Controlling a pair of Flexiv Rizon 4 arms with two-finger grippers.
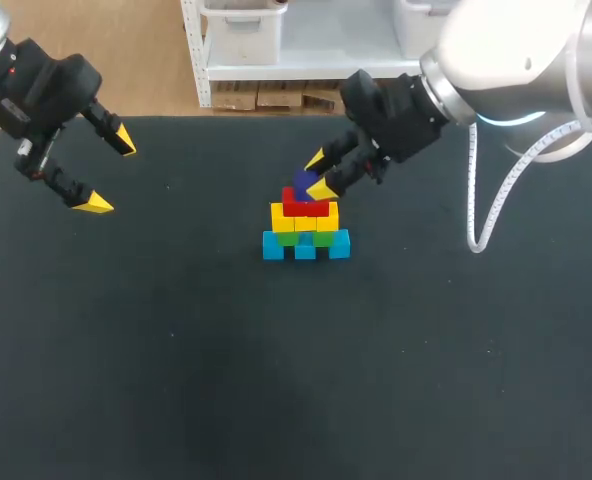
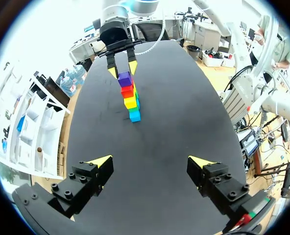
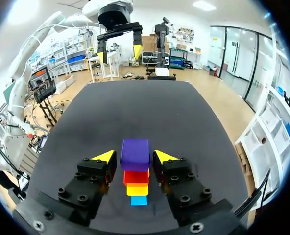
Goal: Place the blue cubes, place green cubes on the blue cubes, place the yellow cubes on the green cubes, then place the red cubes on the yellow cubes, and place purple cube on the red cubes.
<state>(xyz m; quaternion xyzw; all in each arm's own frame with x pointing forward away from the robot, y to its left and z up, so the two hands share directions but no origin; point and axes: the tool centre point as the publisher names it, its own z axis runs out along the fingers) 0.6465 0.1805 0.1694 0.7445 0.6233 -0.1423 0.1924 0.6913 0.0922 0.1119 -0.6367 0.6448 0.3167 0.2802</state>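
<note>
A pyramid of cubes stands mid-table: blue cubes (image 1: 306,248) at the base, then green cubes (image 1: 307,238), yellow cubes (image 1: 304,221) and red cubes (image 1: 307,207), with a purple cube (image 1: 303,183) on top. My right gripper (image 1: 318,173) straddles the purple cube (image 3: 134,152). A thin gap shows on each side, so the right gripper (image 3: 135,155) is open. My left gripper (image 1: 110,172) hangs wide open and empty above the far left of the table. From the left gripper (image 2: 151,161), the stack (image 2: 130,98) lies well ahead.
The black table (image 1: 176,350) is bare around the stack. A white cable (image 1: 491,205) loops down from my right arm over the table's right side.
</note>
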